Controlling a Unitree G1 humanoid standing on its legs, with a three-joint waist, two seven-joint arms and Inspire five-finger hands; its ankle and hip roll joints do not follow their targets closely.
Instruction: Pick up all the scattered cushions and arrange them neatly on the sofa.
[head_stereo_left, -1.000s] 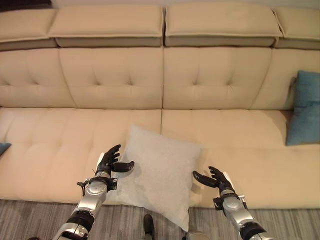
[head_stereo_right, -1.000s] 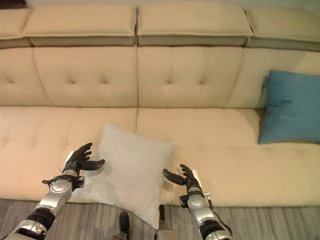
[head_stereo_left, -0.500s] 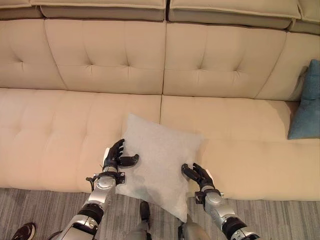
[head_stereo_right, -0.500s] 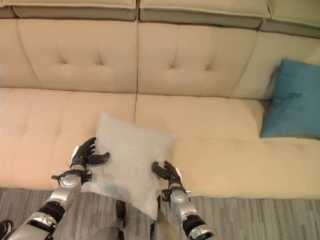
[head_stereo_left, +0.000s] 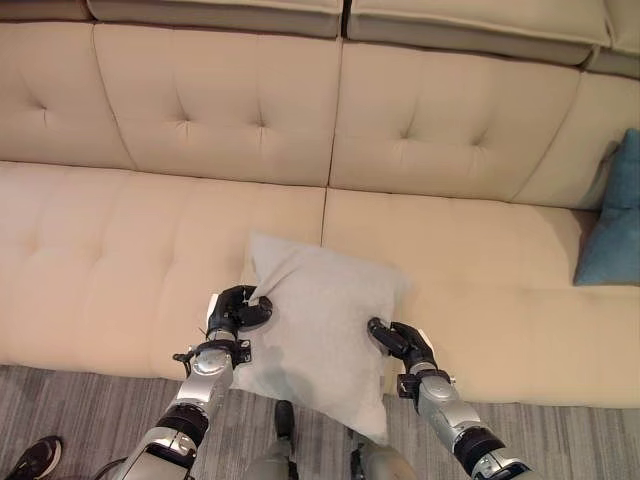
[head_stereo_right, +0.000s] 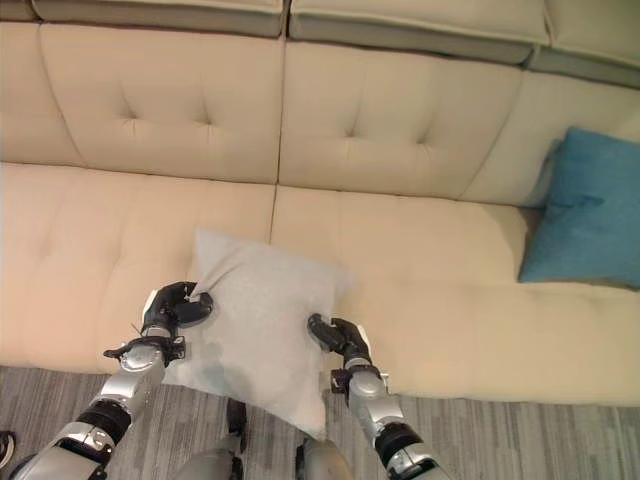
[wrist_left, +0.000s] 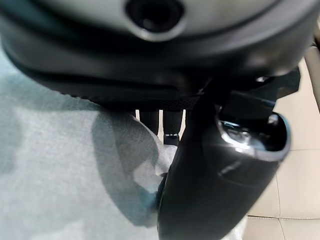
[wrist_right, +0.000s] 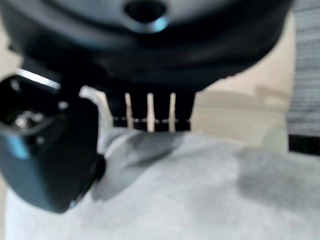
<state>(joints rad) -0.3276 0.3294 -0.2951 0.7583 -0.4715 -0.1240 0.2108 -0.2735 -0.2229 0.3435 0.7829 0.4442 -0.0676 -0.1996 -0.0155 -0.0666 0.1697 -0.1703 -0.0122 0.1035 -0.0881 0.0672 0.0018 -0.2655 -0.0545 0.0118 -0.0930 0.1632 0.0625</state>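
My left hand (head_stereo_left: 236, 312) is curled round the 9 o'clock edge of the pale grey cushion (head_stereo_left: 318, 330), thumb on top and fabric bunched under it; my right hand (head_stereo_left: 400, 343) is clamped on the 3 o'clock edge, thumb over the cloth and fingers tucked behind, as my right wrist view confirms. The cushion lies tilted on the front of the beige sofa (head_stereo_left: 120, 250), its 6 o'clock corner hanging off the seat toward the striped grey carpet (head_stereo_left: 60, 410). I judge the risks: both grips look like shallow pinches on loose cover fabric, so when I lift, the stuffing may sag and the cloth slide out of one hand, dropping the cushion onto the carpet. If my hands rise unevenly it twists and swings from one corner. The hanging corner could also drag on the seat's front edge. A blue cushion (head_stereo_right: 588, 215) leans at 2 o'clock against the backrest, well apart, so a wide swing to that side might knock it over. A person's shoe (head_stereo_left: 30, 462) shows at 7 o'clock on the carpet.
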